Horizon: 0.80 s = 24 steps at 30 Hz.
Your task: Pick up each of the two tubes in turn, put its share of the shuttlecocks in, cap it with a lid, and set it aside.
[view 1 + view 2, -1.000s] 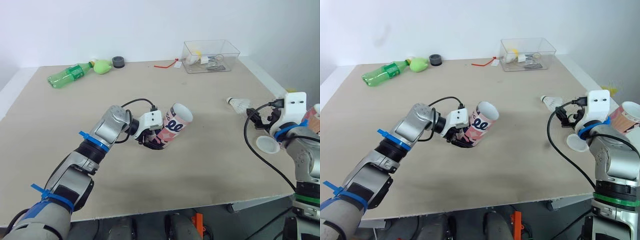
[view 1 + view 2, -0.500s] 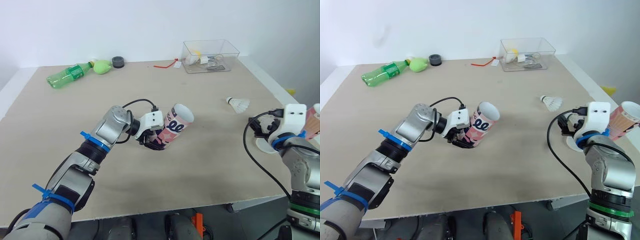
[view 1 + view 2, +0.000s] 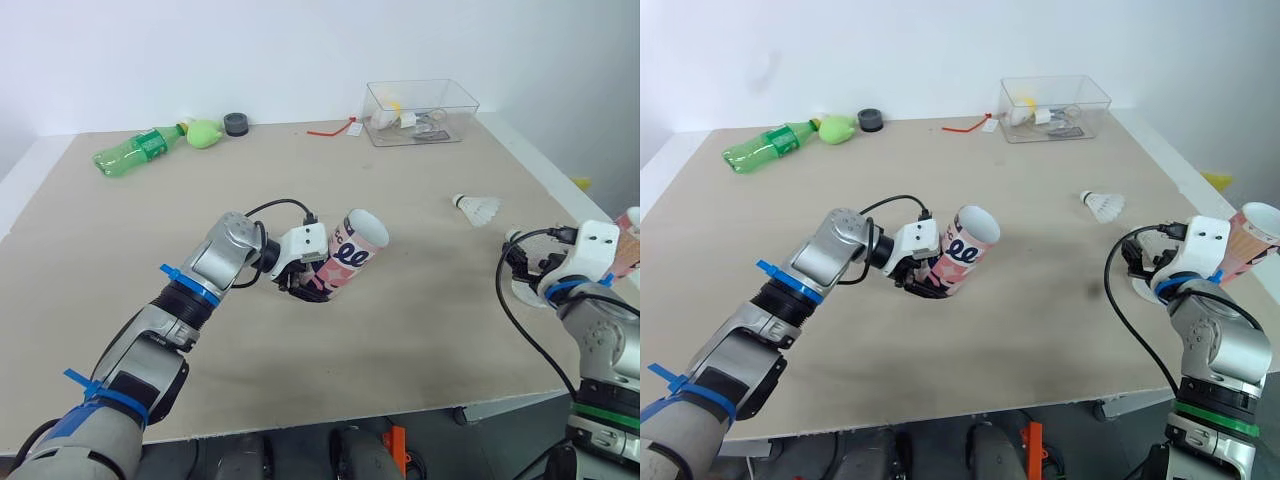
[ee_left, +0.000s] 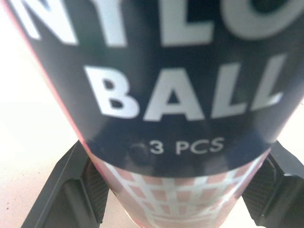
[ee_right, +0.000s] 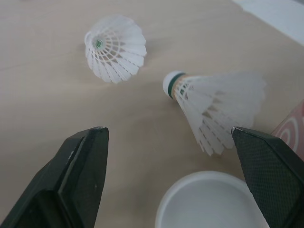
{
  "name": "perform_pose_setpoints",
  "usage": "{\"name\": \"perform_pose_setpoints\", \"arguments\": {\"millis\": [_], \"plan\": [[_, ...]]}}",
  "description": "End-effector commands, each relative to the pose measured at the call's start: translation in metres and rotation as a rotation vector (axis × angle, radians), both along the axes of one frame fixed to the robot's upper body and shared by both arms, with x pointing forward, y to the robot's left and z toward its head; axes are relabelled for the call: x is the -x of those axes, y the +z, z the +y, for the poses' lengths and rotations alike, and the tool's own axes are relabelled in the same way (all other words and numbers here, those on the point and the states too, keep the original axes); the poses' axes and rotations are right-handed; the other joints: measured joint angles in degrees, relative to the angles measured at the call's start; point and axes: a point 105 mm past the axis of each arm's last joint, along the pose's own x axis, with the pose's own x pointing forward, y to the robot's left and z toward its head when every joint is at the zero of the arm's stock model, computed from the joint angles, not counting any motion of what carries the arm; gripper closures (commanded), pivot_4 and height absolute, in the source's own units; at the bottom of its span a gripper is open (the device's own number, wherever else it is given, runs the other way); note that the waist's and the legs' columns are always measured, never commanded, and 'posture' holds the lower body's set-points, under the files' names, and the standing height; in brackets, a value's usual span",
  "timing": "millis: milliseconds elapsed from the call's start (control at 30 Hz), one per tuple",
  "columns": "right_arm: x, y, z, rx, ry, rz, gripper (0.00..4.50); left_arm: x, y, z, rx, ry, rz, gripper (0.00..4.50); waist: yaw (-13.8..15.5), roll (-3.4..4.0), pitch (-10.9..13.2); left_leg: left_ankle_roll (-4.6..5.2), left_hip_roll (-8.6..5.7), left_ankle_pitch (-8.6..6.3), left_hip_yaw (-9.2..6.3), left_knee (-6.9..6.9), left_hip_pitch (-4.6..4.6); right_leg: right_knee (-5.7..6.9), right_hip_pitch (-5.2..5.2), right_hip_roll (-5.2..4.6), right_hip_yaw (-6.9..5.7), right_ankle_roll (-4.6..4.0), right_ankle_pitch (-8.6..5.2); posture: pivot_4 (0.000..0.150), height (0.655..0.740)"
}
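Head view: the left pincer (image 3: 305,284) grips a pink tube (image 3: 352,255), tilted with its mouth up, at mid-tabletop (image 3: 420,330). Left wrist view: its fingers (image 4: 78,190) press both sides of the tube. Right wrist view: the right pincer (image 5: 168,135) gapes wide, facing a shuttlecock (image 5: 114,54), a second shuttlecock (image 5: 218,107) and a white lid (image 5: 209,202).

Beige surface (image 3: 420,300) carrying a green bottle (image 3: 135,150) lying far left, a black ring (image 3: 237,123), perhaps tape, sitting nearby, a clear box (image 3: 420,110) standing at the back just right of centre, a shuttlecock (image 5: 116,47) and second shuttlecock (image 5: 216,102) lying near a white lid (image 5: 209,202)
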Motion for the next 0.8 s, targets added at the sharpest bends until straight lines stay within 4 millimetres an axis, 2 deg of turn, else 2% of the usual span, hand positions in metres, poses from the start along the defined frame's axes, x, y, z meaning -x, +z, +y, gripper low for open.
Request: {"name": "perform_pose_setpoints", "arguments": {"millis": [33, 800], "plan": [[-0.004, 0.014, -0.006, 0.02, -0.003, -0.056, 0.07, 0.002, 0.009, -0.003, 0.021, -0.017, -0.028, 1.49, 0.0, 0.0, 0.0, 0.0, 0.0, 0.0, 0.0, 0.0, 0.0, 0.0, 0.0, 0.0, 0.0, 0.0, 0.0, 0.15, 0.74], [-0.032, 0.016, -0.014, 0.089, 0.057, -0.063, 0.07, 0.005, 0.01, -0.002, 0.02, -0.02, -0.025, 1.49, -0.1, 0.0, 0.0, 0.0, -0.05, 0.0, 0.0, -0.01, 0.03, 0.0, 0.01, 0.0, 0.05, 0.04, 0.01, 0.15, 0.74]]}}
